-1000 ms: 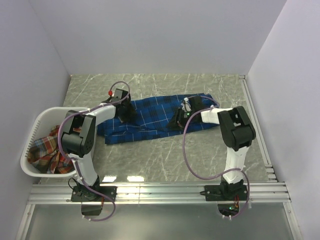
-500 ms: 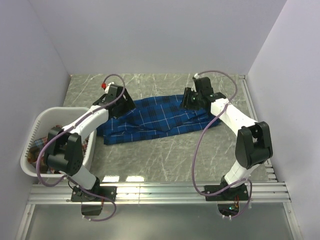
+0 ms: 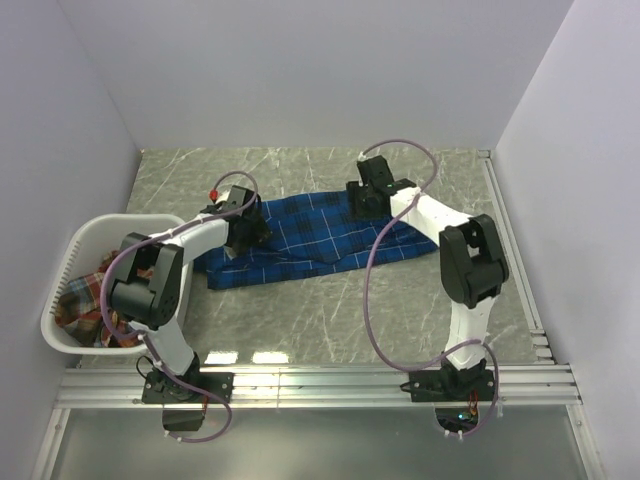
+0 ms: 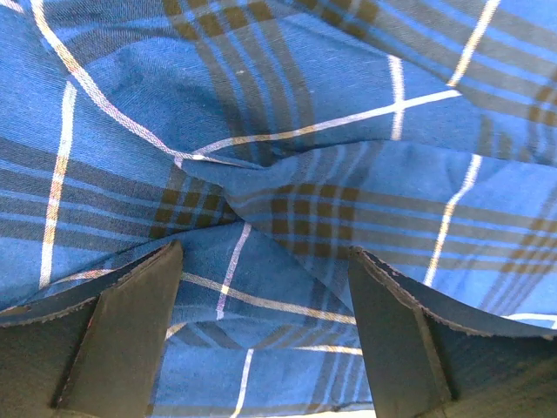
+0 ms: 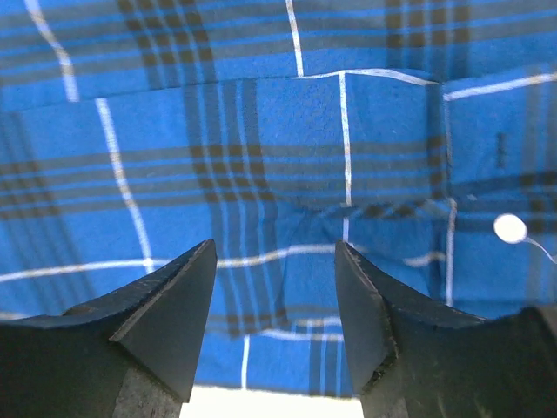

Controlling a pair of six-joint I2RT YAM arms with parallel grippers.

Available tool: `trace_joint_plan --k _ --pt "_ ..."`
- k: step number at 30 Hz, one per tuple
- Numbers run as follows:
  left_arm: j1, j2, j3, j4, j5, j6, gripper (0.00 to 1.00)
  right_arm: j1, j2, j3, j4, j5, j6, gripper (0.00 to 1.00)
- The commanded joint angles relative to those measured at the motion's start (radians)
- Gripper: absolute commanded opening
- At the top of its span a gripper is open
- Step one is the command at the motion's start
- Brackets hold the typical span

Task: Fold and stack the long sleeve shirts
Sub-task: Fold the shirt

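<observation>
Blue plaid shirt (image 3: 310, 238) lies spread in a long rumpled band across the middle of the grey marbled table (image 3: 330, 310), running from near the basket side toward the right wall. Left gripper (image 3: 246, 226) sits low over the shirt's left end. The left wrist view shows its two dark fingers (image 4: 130, 331) standing well apart, with a puckered fold of blue cloth lying in the gap between and beyond them; the cloth is not squeezed, and nothing is pinched. Right gripper (image 3: 362, 200) sits over the shirt's far edge, right of centre. In the right wrist view its fingertips (image 5: 187, 296) are likewise spread, with flat cloth showing in the gap and a seam line crossing above it; whether the tips touch the fabric cannot be told. A white button (image 5: 510, 228) lies on the cloth to the right of the right finger, outside the gap. A red-orange plaid shirt (image 3: 88, 300) lies bunched in the white laundry basket (image 3: 75, 243) at the table's left edge, well apart from both grippers. Both arms reach forward from their bases at the near edge.
</observation>
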Motion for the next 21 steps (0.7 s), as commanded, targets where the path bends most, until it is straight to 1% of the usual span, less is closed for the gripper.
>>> trace_joint_plan --k 1,3,5,8,11,15,20,21 --pt "-0.005 0.028 0.018 0.0 -0.016 -0.016 0.84 0.007 0.043 0.048 -0.031 0.022 -0.016 0.64" --pt "-0.005 0.042 0.027 -0.002 -0.017 -0.012 0.84 0.012 0.047 0.033 -0.038 0.025 0.001 0.64" --pt "-0.004 0.073 0.053 -0.012 -0.023 0.004 0.84 0.017 0.044 0.004 -0.048 0.025 0.03 0.6" --pt "-0.004 0.131 0.114 -0.035 -0.037 0.027 0.84 0.023 0.052 -0.024 -0.097 0.027 0.06 0.57" --pt "-0.004 0.184 0.173 -0.042 -0.046 0.045 0.84 0.039 0.063 -0.061 -0.151 0.039 0.072 0.56" --pt "-0.004 0.252 0.245 -0.054 -0.065 0.059 0.84 0.069 0.018 -0.134 -0.15 0.056 0.067 0.56" --pt "-0.002 0.338 0.369 -0.066 -0.089 0.103 0.85 0.121 -0.009 -0.173 -0.206 -0.027 0.064 0.56" --pt "-0.002 0.353 0.419 -0.068 -0.097 0.119 0.85 0.132 -0.013 -0.176 -0.223 -0.043 0.066 0.56"
